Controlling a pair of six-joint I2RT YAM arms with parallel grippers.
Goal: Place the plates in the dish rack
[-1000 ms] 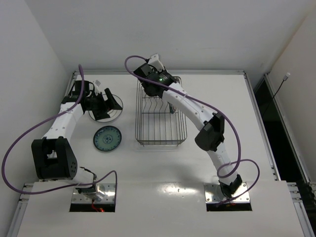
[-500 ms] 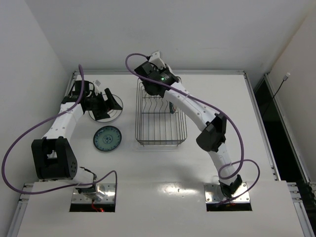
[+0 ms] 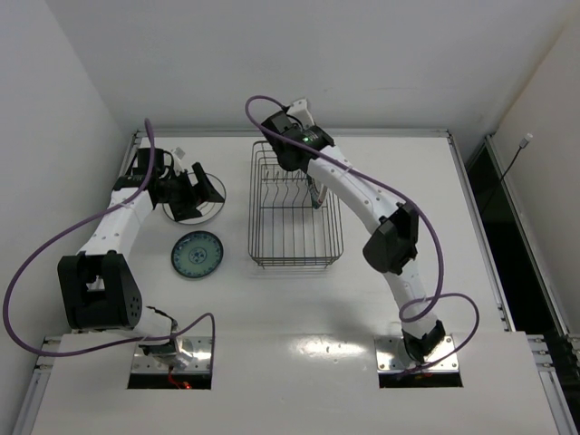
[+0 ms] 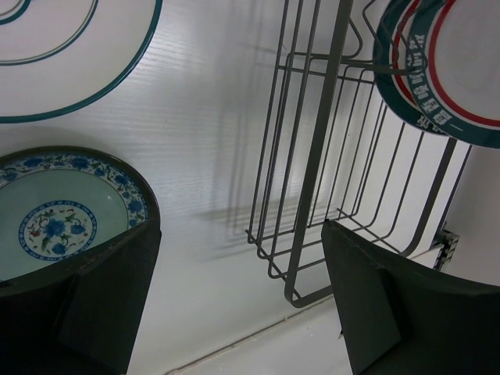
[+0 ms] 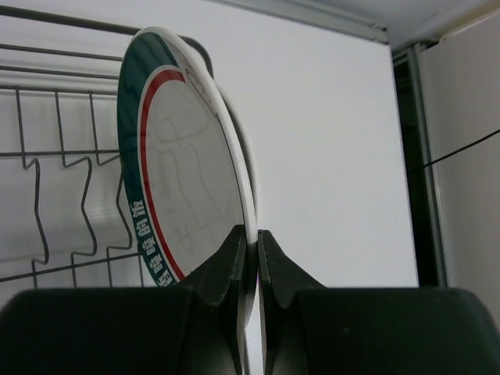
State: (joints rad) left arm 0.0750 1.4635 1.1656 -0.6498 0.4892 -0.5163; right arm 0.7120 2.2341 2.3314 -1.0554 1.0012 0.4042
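My right gripper (image 5: 251, 248) is shut on the rim of a white plate with teal and red rings (image 5: 183, 180). It holds the plate upright on edge over the back part of the dish rack (image 3: 294, 213). This plate also shows in the top view (image 3: 314, 194) and in the left wrist view (image 4: 449, 70). My left gripper (image 3: 186, 198) is open and empty above a white plate with a teal rim (image 4: 55, 70). The smaller teal-patterned plate (image 3: 197, 255) lies flat on the table, left of the rack, and also shows in the left wrist view (image 4: 55, 223).
The rack's divider tines (image 5: 66, 168) stand just left of the held plate. White walls close the table at the back and left. A dark gap (image 3: 507, 236) runs along the table's right edge.
My right wrist has shifted to the right above the rack's back end, still holding the plate. The left arm and the plates on the table have not moved.
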